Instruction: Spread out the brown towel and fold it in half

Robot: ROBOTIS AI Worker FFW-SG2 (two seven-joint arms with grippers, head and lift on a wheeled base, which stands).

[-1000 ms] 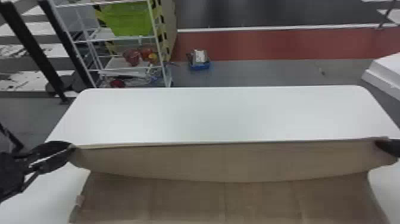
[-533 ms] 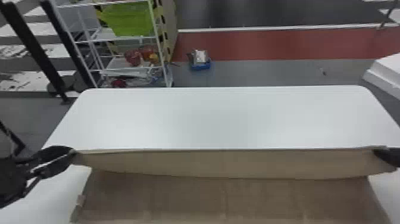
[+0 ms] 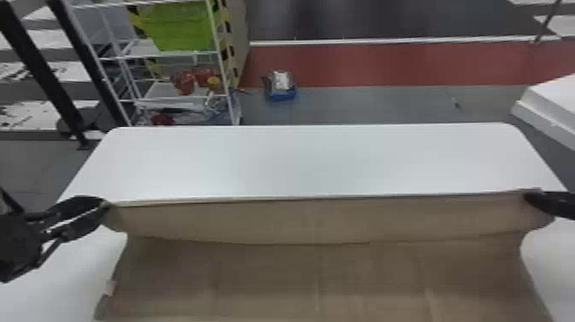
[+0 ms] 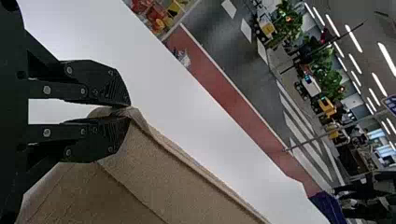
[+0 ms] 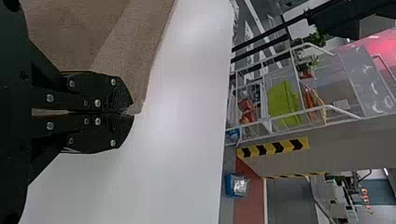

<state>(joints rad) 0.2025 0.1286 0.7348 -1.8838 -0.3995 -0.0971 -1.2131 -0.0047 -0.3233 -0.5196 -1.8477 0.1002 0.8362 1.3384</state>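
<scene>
Between left hand [image 3: 105,204] and right hand [image 3: 529,198], each pinching a corner, stretches the brown towel [image 3: 321,220]

No words, labels, brands or numbers are standing out legibly; a blue sign [image 4: 391,102] is hanging at the edge of the left wrist view, its pale markings proving too small and cut off to read; black chevrons are pointing along a yellow warning strip [image 5: 273,148], which is running along the edge of a grey panel beside the wire rack in the right wrist view; black-and-yellow warning marks [image 3: 226,39] are also lining the panel by the rack in the head view, carrying no lettering that is reading clearly.
</scene>
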